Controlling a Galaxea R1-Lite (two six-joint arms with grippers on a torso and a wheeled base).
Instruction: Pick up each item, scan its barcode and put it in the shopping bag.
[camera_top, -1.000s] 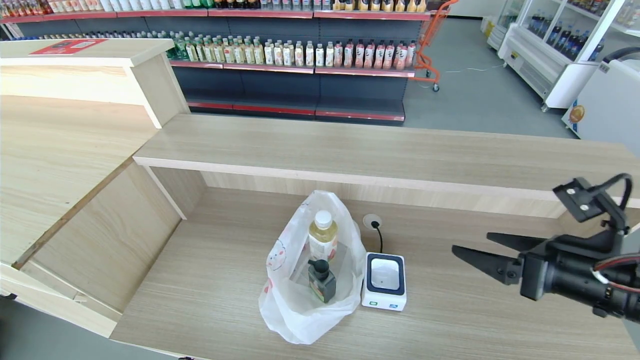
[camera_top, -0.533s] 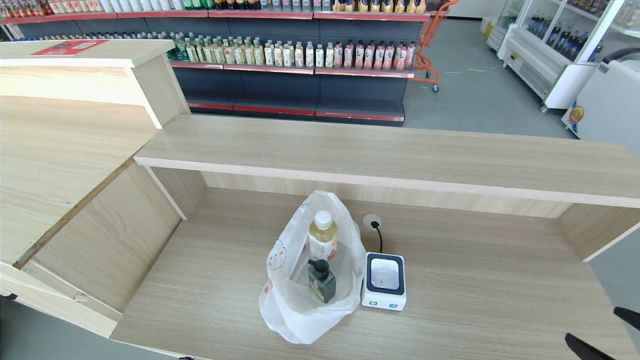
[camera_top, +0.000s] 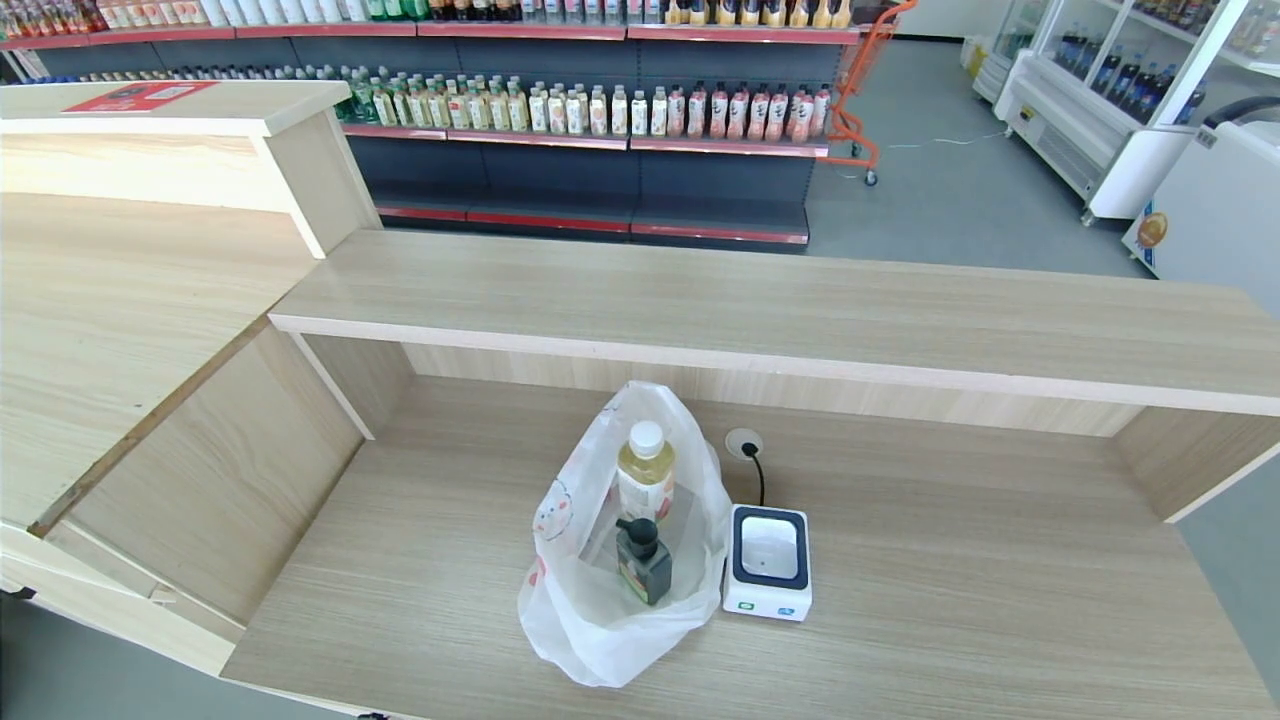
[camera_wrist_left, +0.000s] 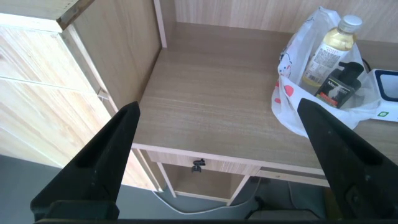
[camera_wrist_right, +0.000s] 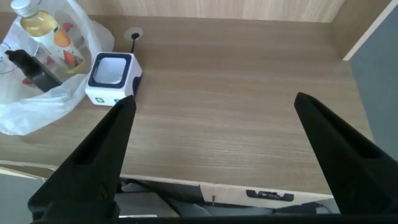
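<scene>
My wrist views add the left gripper (camera_wrist_left: 217, 104) and right gripper (camera_wrist_right: 214, 98), both released and empty. I count one bag (camera_top: 575, 620) holding a juice bottle (camera_top: 645, 478) and a dark bottle (camera_top: 645, 568), with one scanner (camera_top: 768, 562) just right.

I'm looking down over a pale wooden counter (camera_top: 950, 600), with a raised ledge (camera_top: 760, 310) running along its far side and a side counter (camera_top: 110, 300) joining at my left. Beyond, grey floor (camera_top: 950, 210) is stretching to dark shelves (camera_top: 600, 185) lined with bottles (camera_top: 620, 108). Glass-fronted coolers (camera_top: 1090, 110) are standing at the right.
</scene>
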